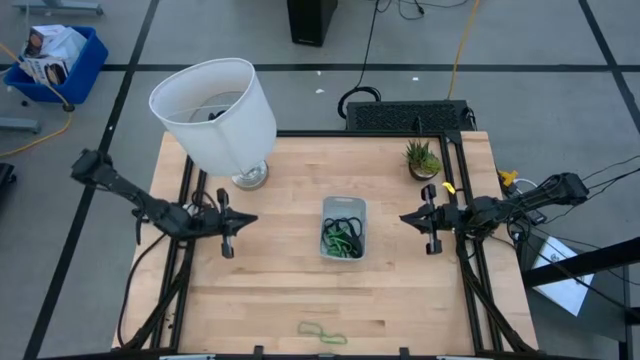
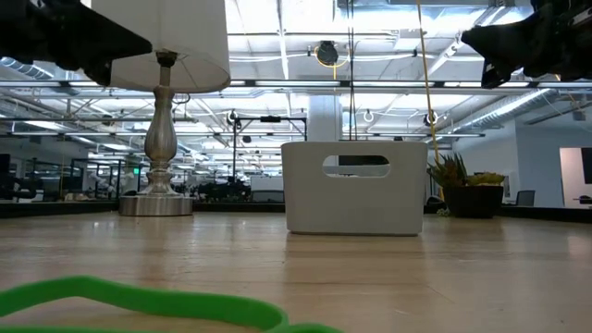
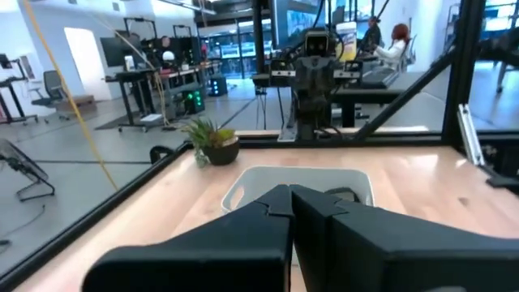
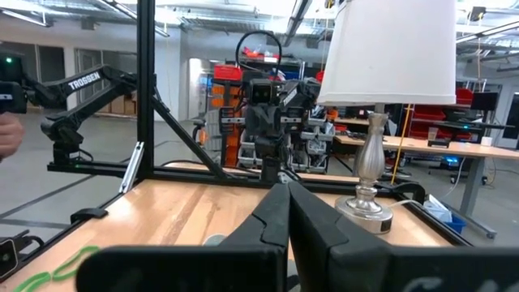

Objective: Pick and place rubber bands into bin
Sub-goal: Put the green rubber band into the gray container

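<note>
The bin (image 1: 343,227) stands at the table's middle and holds several black and light green rubber bands (image 1: 342,238). It also shows in the low view (image 2: 354,186) and the left wrist view (image 3: 296,180). One more light green rubber band lies flat near the table's near edge, also in the low view (image 2: 139,301) and the right wrist view (image 4: 57,268). My left gripper (image 1: 243,220) is shut and empty, left of the bin, above the table. My right gripper (image 1: 405,218) is shut and empty, right of the bin.
A lamp with a white shade (image 1: 214,115) and silver base (image 1: 249,177) stands at the far left. A small potted plant (image 1: 422,158) stands at the far right. A blue crate (image 1: 55,60) sits on the floor beyond the table. Bare wood lies around the bin.
</note>
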